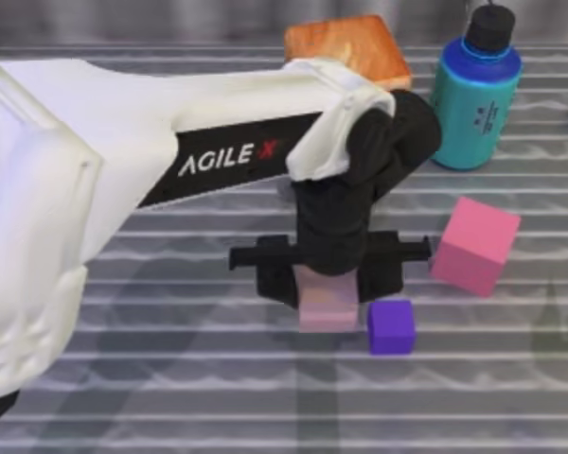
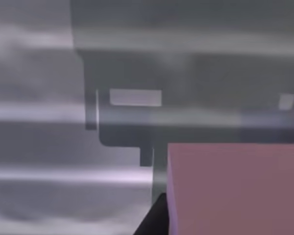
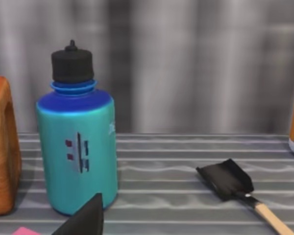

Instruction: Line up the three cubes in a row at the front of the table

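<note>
1. Left gripper (image 1: 328, 288) down over the pale pink cube (image 1: 328, 301) near the middle of the desk (image 1: 170, 397), jaws narrowed on the cube's sides.
2. Purple cube (image 1: 391, 326) just beside the pale pink one, to its right and slightly nearer the front.
3. Hot pink cube (image 1: 475, 245) further right and further back, turned askew, out of line.
4. Judged roughly two-thirds done: two cubes about level, the third to be brought forward and squared.
5. Right gripper (image 3: 85, 218) parked off to the right, facing the teal bottle (image 3: 77, 147); jaws' state cannot be told.
</note>
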{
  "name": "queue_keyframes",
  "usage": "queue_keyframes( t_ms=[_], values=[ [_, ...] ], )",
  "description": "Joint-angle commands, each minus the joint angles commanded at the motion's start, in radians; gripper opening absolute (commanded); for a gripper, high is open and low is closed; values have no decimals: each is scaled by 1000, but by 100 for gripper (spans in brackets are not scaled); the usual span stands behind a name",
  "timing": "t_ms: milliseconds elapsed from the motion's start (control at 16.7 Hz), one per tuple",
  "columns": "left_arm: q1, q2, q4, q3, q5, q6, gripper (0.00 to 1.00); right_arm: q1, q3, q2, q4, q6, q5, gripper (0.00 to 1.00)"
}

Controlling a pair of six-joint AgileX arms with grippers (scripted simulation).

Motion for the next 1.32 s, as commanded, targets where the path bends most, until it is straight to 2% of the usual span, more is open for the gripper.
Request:
queue_keyframes(
  t_ms=[240, 540, 1320],
  values=[
    [-1, 31, 106, -77, 0, 0, 0, 0, 0, 0, 0, 0, 0, 100],
    [-1, 35, 119, -87, 0, 0, 0, 0, 0, 0, 0, 0, 0, 100],
    [-1, 35, 119, -87, 0, 0, 98, 0, 0, 0, 0, 0, 0, 100]
  ],
)
